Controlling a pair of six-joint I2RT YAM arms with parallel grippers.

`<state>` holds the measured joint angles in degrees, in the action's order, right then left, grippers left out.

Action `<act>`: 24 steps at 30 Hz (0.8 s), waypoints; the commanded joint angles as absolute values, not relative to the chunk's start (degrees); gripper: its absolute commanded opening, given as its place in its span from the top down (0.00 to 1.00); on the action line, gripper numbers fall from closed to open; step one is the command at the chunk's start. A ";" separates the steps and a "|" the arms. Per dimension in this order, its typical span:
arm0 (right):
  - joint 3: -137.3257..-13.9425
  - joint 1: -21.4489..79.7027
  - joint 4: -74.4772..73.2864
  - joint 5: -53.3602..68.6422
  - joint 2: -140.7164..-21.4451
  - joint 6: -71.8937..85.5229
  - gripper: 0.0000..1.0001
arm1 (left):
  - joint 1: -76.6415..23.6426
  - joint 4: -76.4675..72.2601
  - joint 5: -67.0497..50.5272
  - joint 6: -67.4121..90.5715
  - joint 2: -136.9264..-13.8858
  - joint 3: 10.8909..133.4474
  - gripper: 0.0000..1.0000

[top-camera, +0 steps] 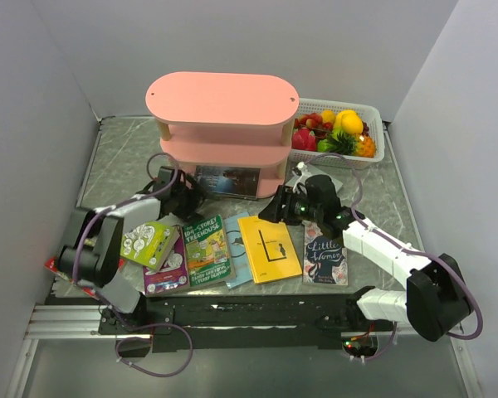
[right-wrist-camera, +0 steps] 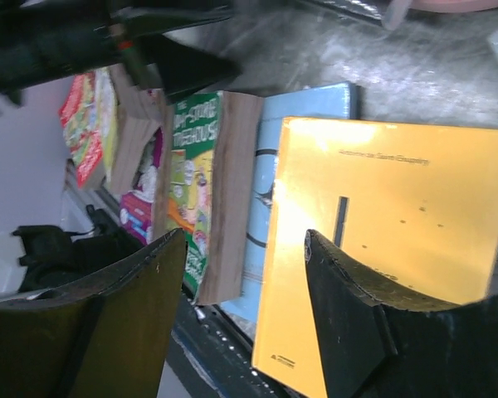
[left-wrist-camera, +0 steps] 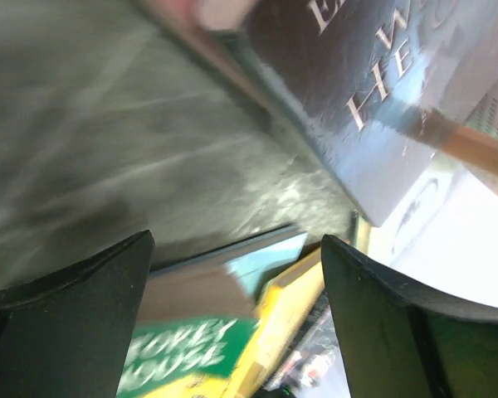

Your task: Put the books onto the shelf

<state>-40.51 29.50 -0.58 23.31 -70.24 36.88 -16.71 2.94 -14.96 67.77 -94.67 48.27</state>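
- Books [top-camera: 232, 253] lie mostly flat in a row along the near edge of the tabletop [top-camera: 124, 157]. The pink shelf [top-camera: 222, 98] stands at the middle of the far edge, and one dark-covered book [top-camera: 227, 179] lies flat in its bottom tier, cover facing up.
- Left pincer [top-camera: 181, 189] sits just beside that book's left end, jaws wide apart and holding nothing. I judge this to be the close of one placing, with most of the books yet to go.
- Right pincer [top-camera: 280, 207] hovers over the far end of the yellow book [top-camera: 268, 247], jaws partly apart and empty, so I take that book as the next pick.
- The next move, to my eye, calls for getting a finger under a thin, flat book. The likeliest spot is where it overlaps the light blue book [right-wrist-camera: 311, 104]. It then needs laying flat on the low tier.
- The overhead view alone shows shelf and row together. The left wrist view alone shows pale lettering on the shelved cover. The right wrist view shows the page edges of the green Treehouse book [right-wrist-camera: 195, 166], hidden from overhead.
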 commanded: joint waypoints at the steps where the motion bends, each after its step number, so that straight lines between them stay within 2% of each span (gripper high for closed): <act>1: -42.54 30.23 -3.33 15.85 -67.42 33.67 0.35 | -14.86 12.28 -6.26 62.58 -82.99 47.29 0.13; 7: -41.75 31.90 -5.54 2.57 -64.60 32.08 0.42 | -14.06 13.97 4.29 60.03 -71.20 46.14 0.20; 9: -38.00 31.82 -2.65 1.32 -62.85 32.51 0.44 | -14.06 12.05 4.22 58.11 -67.53 45.27 0.22; 10: -36.66 31.56 -0.64 1.06 -62.23 33.82 0.57 | -14.06 11.26 3.96 57.83 -66.28 43.87 0.22; 11: -35.78 30.86 -0.79 4.80 -61.79 36.62 0.63 | -14.15 10.38 3.61 57.40 -64.79 42.90 0.21; 12: -34.55 29.46 -0.27 11.97 -62.22 36.30 0.64 | -14.24 9.24 3.69 56.70 -61.99 41.93 0.19; 14: -32.10 25.93 7.36 30.30 -65.20 35.51 0.55 | -14.76 8.96 5.61 59.39 -59.16 38.59 0.11; 15: -31.12 26.01 9.38 32.32 -65.82 35.86 0.48 | -14.33 10.71 2.93 59.33 -57.76 37.89 0.00; 16: -29.90 26.97 11.49 33.82 -66.18 36.73 0.38 | -13.28 10.72 -0.93 57.41 -58.01 38.05 0.04; 17: -28.06 27.68 14.99 34.71 -66.09 38.48 0.34 | -13.45 11.51 -7.41 54.87 -58.62 38.75 0.04; 19: -27.34 30.39 16.17 34.63 -65.57 39.29 0.26 | -17.02 11.61 -8.87 55.11 -58.46 37.55 0.04; 22: -29.61 32.52 5.92 25.51 -64.43 37.53 0.21 | -23.52 5.20 -8.44 57.82 -51.00 30.78 0.04; 24: -29.80 32.61 -1.47 21.29 -63.81 37.00 0.20 | -26.00 -1.63 -12.80 59.76 -46.59 25.26 0.04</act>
<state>-27.51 31.70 6.02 27.44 -66.15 37.80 -20.71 8.54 -5.02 57.93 -53.91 32.67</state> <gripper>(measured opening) 0.789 0.963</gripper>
